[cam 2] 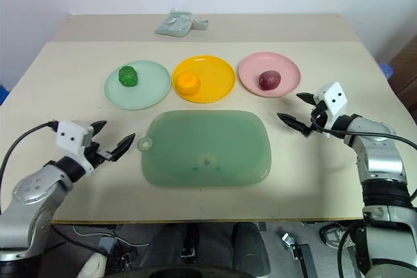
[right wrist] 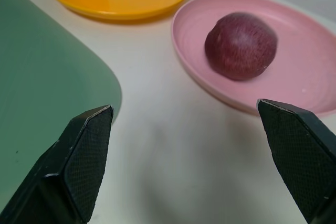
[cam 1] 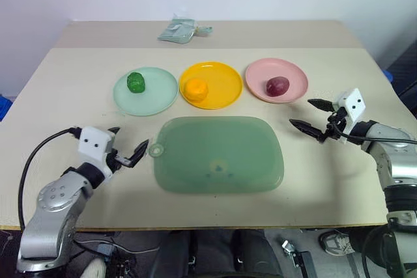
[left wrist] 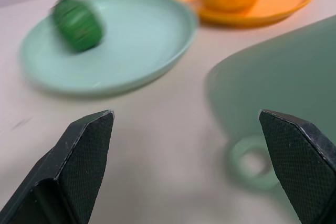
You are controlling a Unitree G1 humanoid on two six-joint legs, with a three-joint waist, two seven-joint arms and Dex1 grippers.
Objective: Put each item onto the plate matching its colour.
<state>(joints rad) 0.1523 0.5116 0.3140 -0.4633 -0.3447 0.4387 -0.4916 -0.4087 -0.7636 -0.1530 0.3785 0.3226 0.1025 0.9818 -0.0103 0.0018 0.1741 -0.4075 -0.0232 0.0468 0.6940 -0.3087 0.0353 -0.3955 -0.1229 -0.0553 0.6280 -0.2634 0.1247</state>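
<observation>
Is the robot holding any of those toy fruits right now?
No. Both the left gripper and the right gripper are open and empty; each fruit lies on its matching plate.

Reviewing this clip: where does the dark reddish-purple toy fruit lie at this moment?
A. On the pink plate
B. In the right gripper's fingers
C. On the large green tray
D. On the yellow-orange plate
A. The reddish-purple fruit rests on the pink plate, while the right gripper stands open and empty beside that plate, apart from it.
</observation>
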